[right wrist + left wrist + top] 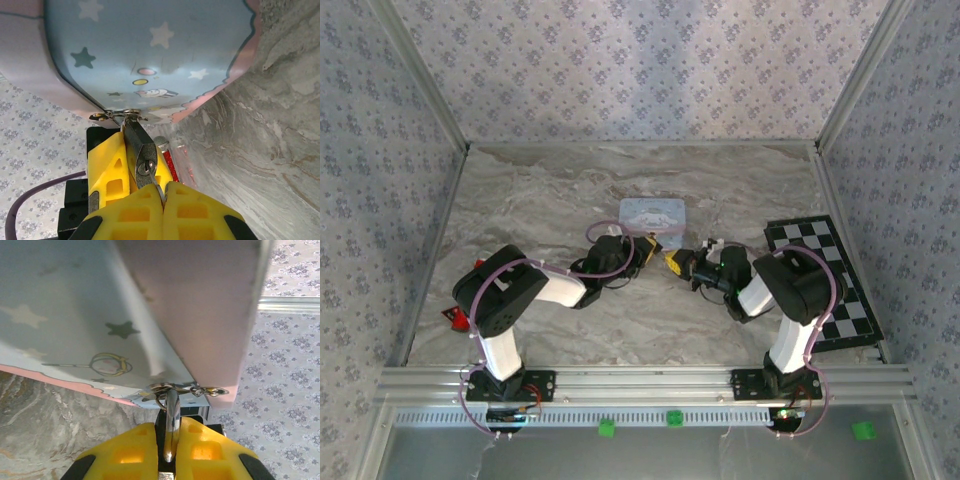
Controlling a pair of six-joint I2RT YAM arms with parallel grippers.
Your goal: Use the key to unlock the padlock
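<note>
The padlock (144,156) hung by its silver shackle from the metal hasp (122,115) on the near side of the tin (150,45). Its small dark body pointed away from the tin, and the keyhole faced my right wrist camera. In the left wrist view I saw the same padlock (172,422) from the other side, with the shackle passing through the hasp (175,388) under the edge of the tin (60,300).

My left gripper (172,434) was clenched on the padlock, one yellow finger on each side of it. My right gripper (162,194) had its jaws pressed together on the key (156,186). I saw the key as a thin metal blade that reached from my fingertips to the keyhole. How deep it sat in the lock, I could not tell. Just beside the padlock there was a small red shiny thing (171,162), and I could not tell what it was.

From above, the tin (652,213) stood about midway between the left and right edges of the table (540,190). My left gripper (638,250) and right gripper (677,262) met just in front of it. A checkered board (820,272) lay along the right edge of the table.
</note>
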